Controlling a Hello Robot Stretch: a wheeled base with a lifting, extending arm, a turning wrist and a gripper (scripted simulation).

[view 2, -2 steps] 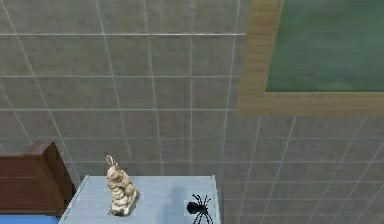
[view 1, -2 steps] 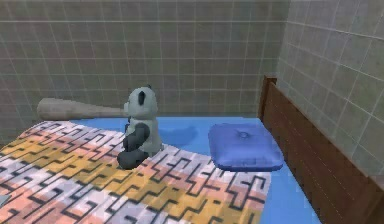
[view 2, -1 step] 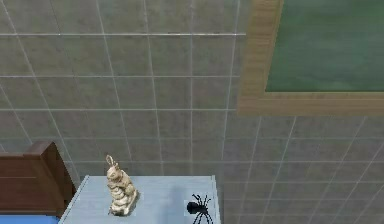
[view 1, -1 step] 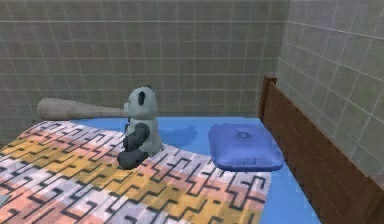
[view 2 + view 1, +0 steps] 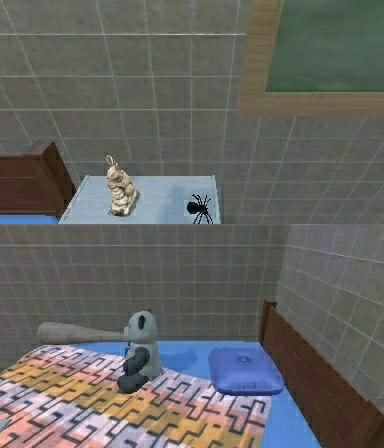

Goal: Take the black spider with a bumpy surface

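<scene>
Arm side view: black spider rests on the pale desk, just right of the rabbit figurine. Untaken, I judge; reach and grasp remain. Pincer state: I cannot tell.

The forward view looks down, close over a patchwork-quilted bed. The arm side view faces a grey tiled wall. Both views share the dark wooden headboard.

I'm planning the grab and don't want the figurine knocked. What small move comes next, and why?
Probably extend the arm toward the black spider: it lies on the pale blue tabletop at the arm side view's bottom middle, roughly in the arm's line, clear of the rabbit figurine to its left.
</scene>
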